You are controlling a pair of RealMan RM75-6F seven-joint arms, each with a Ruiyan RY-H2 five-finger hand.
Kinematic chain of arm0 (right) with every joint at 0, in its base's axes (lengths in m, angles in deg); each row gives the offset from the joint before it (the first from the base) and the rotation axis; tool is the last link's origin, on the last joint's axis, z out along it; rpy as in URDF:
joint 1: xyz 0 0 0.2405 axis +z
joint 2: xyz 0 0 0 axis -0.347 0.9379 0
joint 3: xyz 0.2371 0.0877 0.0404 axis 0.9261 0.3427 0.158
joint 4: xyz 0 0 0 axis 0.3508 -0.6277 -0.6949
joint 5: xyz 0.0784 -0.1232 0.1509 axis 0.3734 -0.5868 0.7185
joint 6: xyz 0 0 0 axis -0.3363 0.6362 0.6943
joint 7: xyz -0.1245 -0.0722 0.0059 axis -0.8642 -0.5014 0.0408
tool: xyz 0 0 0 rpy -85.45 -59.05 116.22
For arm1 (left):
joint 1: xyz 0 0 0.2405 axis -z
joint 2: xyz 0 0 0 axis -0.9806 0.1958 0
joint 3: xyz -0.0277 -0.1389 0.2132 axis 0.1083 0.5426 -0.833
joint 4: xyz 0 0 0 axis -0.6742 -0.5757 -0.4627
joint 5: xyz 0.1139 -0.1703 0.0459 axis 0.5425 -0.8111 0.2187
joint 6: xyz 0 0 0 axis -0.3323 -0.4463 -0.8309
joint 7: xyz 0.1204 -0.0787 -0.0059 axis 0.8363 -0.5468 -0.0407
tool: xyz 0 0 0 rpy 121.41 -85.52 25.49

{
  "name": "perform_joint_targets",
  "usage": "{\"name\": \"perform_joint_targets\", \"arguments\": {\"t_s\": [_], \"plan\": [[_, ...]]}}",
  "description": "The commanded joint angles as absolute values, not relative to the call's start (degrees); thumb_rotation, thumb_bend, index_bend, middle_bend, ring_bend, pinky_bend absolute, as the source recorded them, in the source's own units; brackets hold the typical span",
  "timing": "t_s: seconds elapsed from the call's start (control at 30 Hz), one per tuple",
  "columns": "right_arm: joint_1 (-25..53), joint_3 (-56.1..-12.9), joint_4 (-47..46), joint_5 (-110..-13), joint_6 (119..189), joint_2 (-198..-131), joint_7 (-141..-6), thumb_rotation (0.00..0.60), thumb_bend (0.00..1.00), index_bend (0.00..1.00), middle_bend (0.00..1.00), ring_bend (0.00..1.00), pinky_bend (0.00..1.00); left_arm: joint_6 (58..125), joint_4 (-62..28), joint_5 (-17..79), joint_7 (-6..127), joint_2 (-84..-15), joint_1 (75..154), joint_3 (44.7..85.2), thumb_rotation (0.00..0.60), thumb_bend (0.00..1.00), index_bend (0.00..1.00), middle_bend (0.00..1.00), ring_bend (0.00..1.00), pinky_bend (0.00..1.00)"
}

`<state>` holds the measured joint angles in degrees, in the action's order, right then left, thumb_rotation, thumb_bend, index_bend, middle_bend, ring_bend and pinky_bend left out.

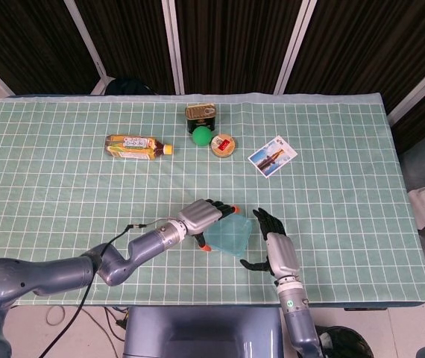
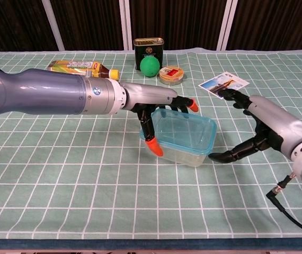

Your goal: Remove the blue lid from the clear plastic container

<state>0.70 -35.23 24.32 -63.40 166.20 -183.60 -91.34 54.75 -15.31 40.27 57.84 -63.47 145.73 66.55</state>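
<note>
Two hands flank one clear plastic container (image 2: pixel 181 142) near the front-middle of the green checked tablecloth (image 1: pixel 63 194). Blue lid (image 2: pixel 185 130) sits on top of it, not off.

Left hand (image 2: pixel 153 103) reaches in from the left, fingers draped over the lid's left rim, one orange-tipped digit down along the container's near-left wall, another orange tip at the far edge. It holds the container at that side.

Right hand (image 2: pixel 257 124) sits just beside the container's right end, fingers spread and uncurled, grasping nothing. Its lowest dark fingertip points at the container's lower right corner; whether it touches, cannot tell. In the head view the right hand (image 1: pixel 276 242) lies close against the box's right side.

Far side of the cloth: bottle (image 1: pixel 138 146) lying on its side at left; dark tin (image 1: pixel 200 113), green ball (image 1: pixel 200 135) and small round tin (image 1: pixel 223 144) clustered mid-table; photo card (image 1: pixel 272 156) to their right.
</note>
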Motion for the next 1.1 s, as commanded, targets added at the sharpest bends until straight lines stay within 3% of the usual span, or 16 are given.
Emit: {"name": "perform_joint_targets", "arguments": {"t_s": [0.03, 1.1], "plan": [[0.55, -35.04, 24.08, -63.15, 166.34, -184.21, -91.17, 0.6, 0.13, 0.0, 0.0, 0.0, 0.0, 54.5, -15.6, 39.87, 58.29, -63.5, 146.1, 66.69, 0.6, 0.07, 0.07, 0.12, 0.11, 0.25], [-0.24, -33.7, 22.31, -62.03, 166.75, -186.82, -91.18, 0.6, 0.13, 0.0, 0.0, 0.0, 0.0, 54.41, -16.76, 36.56, 60.12, -62.72, 146.59, 66.29, 0.6, 0.07, 0.08, 0.12, 0.11, 0.25]]}}
